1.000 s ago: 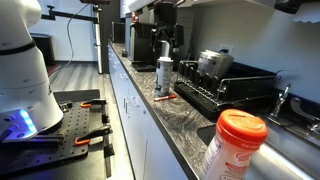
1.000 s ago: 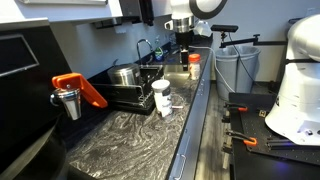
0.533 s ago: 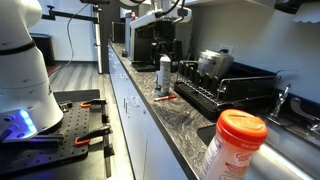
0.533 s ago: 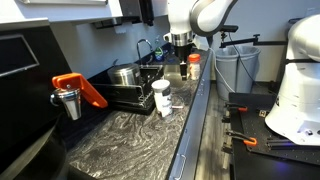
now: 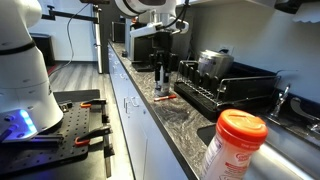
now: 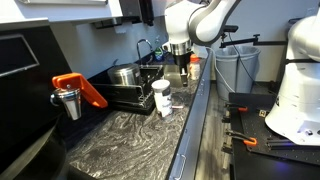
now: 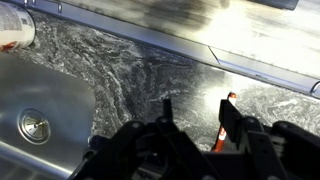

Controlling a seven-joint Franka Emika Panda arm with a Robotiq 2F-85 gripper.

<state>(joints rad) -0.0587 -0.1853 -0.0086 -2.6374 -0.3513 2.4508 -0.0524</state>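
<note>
Within the last second the arm has come down over the counter (image 5: 176, 120). That brings the gripper (image 7: 197, 125), jaws apart and empty, right above a slim orange tool (image 7: 217, 143). The tool lies flat on the dark granite near the counter's front edge, between the sink (image 7: 40, 105) and a white tumbler (image 6: 161, 96).

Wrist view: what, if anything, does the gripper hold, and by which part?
Nothing; the gripper is open above the countertop, its fingers apart and empty.
</note>
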